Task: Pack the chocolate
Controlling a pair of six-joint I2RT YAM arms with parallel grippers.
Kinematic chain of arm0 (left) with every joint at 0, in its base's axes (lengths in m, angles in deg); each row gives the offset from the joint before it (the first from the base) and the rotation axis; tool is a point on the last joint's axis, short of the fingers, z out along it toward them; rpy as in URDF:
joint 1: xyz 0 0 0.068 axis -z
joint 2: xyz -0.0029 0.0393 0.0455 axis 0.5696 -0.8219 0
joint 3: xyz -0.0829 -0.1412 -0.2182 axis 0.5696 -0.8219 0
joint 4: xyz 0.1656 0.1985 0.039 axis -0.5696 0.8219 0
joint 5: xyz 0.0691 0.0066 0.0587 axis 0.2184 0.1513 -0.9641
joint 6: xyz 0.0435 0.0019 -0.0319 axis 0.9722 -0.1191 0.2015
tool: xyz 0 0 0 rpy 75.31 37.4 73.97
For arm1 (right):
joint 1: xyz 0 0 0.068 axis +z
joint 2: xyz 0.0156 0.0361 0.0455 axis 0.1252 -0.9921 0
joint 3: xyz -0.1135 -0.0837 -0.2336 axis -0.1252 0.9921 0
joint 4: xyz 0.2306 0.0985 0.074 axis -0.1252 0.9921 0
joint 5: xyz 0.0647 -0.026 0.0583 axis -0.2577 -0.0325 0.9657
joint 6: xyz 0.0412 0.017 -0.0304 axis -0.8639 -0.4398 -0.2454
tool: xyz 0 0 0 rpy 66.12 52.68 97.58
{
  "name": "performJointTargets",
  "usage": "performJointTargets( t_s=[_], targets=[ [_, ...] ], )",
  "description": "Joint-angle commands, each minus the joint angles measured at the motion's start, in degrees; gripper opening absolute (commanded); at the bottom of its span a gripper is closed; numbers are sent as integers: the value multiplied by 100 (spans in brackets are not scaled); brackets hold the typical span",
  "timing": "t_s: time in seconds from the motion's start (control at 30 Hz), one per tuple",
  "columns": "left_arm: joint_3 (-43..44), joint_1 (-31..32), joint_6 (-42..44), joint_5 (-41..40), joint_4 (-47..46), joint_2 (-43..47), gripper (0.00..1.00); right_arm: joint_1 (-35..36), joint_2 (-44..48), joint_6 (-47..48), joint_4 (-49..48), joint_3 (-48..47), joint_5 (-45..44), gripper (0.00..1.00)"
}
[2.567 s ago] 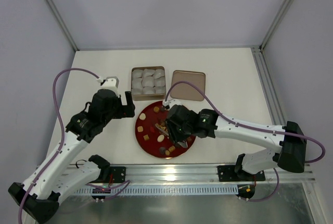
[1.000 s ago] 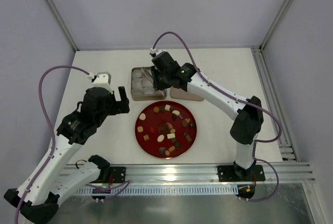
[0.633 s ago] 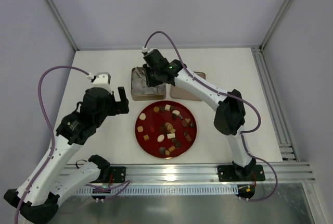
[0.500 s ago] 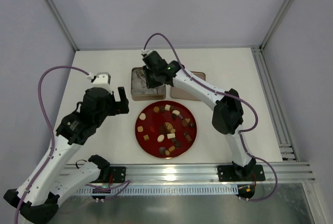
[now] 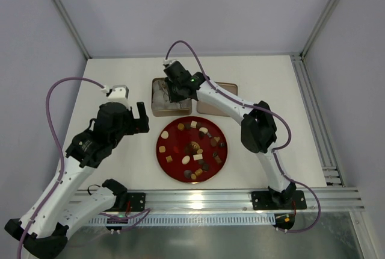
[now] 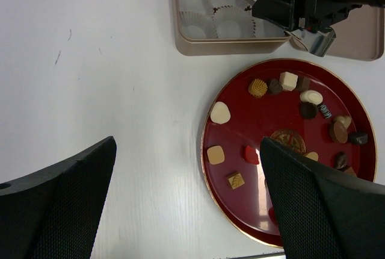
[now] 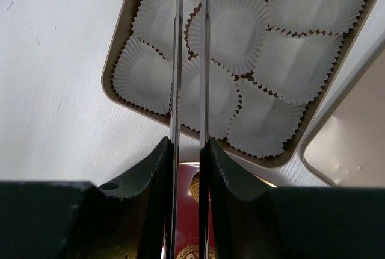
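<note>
Many pieces of chocolate (image 6: 221, 112) lie on the red plate (image 6: 264, 114) — left fingers (image 6: 60, 205) gape wide and empty above the table (image 6: 90, 60) beside it, right fingers (image 7: 150, 180) pinch metal tweezers (image 7: 175, 60) over the paper cups (image 7: 231, 30) in the tin (image 7: 120, 99).

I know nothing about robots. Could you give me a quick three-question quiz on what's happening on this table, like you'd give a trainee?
1. Fill the gap: the chocolates lie on a round ___ plate.
2. True or false: the left gripper is clamped on a chocolate.
3. The tweezers in the right gripper reach over: A the plate, B the tin of paper cups, C the left gripper.
Key: 1 red. 2 false, it stands open and empty beside the plate. 3 B.
</note>
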Motion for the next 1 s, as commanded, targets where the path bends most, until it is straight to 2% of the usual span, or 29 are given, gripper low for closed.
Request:
performJointTargets(
  t_s=[0.0, 0.37, 0.97],
  targets=[
    [-47, 9, 58, -95, -60, 82, 100, -29, -28, -31, -341, -285, -124, 19],
    [-144, 9, 58, -86, -131, 56, 100, -3, 42, -164, -517, -285, -159, 20],
    [-162, 9, 76, -86, -104, 91, 100, -3, -230, -243, -429, -549, -141, 28]
  ],
)
